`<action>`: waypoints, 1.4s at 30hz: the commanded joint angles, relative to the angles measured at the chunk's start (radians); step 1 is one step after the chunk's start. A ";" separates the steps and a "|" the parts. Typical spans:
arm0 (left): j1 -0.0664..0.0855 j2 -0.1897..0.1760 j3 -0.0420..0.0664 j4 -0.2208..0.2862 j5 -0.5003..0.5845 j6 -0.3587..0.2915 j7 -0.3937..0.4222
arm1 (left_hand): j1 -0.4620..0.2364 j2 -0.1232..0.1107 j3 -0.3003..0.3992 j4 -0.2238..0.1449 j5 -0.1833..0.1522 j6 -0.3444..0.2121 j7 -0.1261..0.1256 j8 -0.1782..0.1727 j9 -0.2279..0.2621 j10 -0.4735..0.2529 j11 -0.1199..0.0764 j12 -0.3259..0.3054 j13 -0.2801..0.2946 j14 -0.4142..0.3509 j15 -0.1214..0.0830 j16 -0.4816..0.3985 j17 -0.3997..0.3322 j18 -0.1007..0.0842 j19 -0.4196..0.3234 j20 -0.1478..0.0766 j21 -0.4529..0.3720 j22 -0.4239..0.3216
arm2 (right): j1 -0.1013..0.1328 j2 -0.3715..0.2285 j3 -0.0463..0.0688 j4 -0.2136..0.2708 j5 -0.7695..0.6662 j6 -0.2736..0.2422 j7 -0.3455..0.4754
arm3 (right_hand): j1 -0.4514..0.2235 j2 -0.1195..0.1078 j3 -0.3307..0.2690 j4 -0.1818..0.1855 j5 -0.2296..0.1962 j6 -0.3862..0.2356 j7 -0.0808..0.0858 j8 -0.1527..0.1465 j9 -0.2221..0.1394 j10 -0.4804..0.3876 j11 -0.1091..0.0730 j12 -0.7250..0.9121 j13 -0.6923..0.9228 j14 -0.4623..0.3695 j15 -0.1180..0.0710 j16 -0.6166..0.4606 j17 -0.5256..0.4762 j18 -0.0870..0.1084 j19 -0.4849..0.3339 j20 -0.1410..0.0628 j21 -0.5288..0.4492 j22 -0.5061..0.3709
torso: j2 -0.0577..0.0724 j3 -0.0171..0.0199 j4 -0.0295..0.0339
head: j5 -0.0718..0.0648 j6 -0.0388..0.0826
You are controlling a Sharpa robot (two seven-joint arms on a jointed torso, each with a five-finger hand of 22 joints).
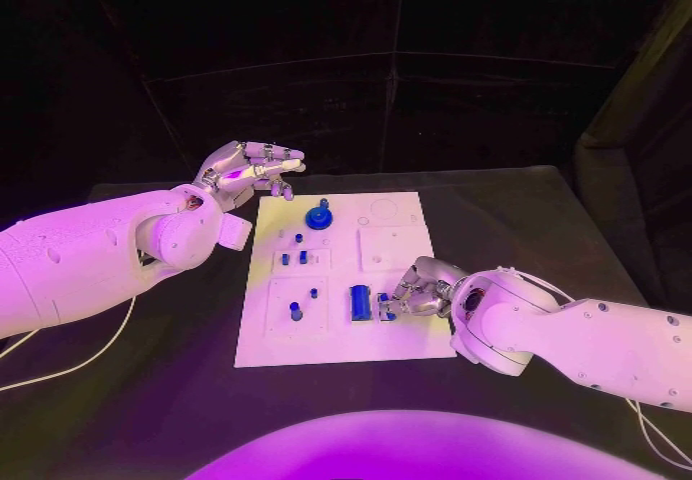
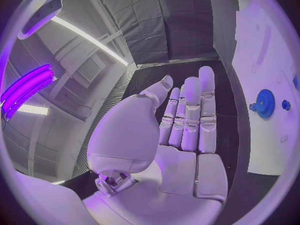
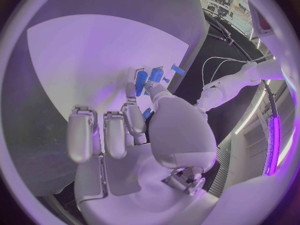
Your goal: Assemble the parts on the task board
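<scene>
I see the task board (image 1: 389, 340) lying flat at the middle of the black table (image 1: 562, 230). My right hand (image 1: 418, 290) rests low over the board's near right area, its fingertips (image 3: 153, 87) at a blue cylindrical part (image 1: 359, 302) and a smaller blue piece (image 1: 385, 306) beside it; the smaller piece is most likely gripped. My left hand (image 1: 248, 167) hovers off the board's far left corner, fingers (image 2: 190, 110) extended, holding nothing. A blue gear (image 1: 319, 216) stands near the board's far edge.
</scene>
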 commanded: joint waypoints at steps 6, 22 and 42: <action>0.002 0.003 0.001 0.004 0.004 0.019 0.003 | 0.009 0.004 -0.002 -0.006 0.000 -0.005 0.001 0.007 -0.001 -0.005 -0.001 0.006 -0.002 -0.008 -0.001 0.001 -0.001 0.013 0.002 -0.001 -0.005 -0.001 | 0.001 0.015 0.000 -0.012 -0.014 0.004 -0.033 | -0.034 -0.011 -0.016 0.021 0.013 0.009 -0.002 0.004 0.004 0.008 -0.002 -0.008 -0.004 0.070 -0.010 0.005 0.080 -0.011 0.012 -0.011 0.004 0.015 | -0.001 0.0000 0.0006 | 0.001 -0.003; 0.002 0.002 0.001 0.005 0.004 0.018 0.002 | 0.009 0.004 -0.002 -0.006 0.000 -0.005 0.001 0.007 -0.001 -0.005 -0.001 0.006 -0.002 -0.008 -0.001 0.001 -0.001 0.013 0.002 -0.001 -0.005 -0.001 | 0.001 0.023 0.000 -0.023 -0.058 -0.008 -0.048 | -0.124 -0.030 -0.180 0.124 -0.363 0.003 0.001 0.004 0.019 0.005 0.002 -0.024 -0.012 0.068 -0.007 -0.003 0.068 -0.011 0.010 -0.009 0.000 0.013 | -0.001 0.0005 -0.0008 | 0.003 0.000; 0.002 0.001 0.001 0.000 0.004 0.017 0.001 | 0.009 0.004 -0.002 -0.006 0.000 -0.005 0.001 0.007 -0.001 -0.005 -0.001 0.006 -0.002 -0.008 -0.001 0.001 -0.001 0.013 0.002 -0.001 -0.005 -0.001 | 0.001 -0.040 0.000 0.028 -0.066 0.067 0.062 | 0.067 0.008 -0.216 0.032 -0.297 -0.009 0.007 0.000 0.031 0.002 0.006 -0.019 -0.002 0.067 -0.003 -0.004 0.066 -0.010 0.008 -0.006 -0.003 0.012 | 0.000 0.0008 -0.0008 | -0.001 0.002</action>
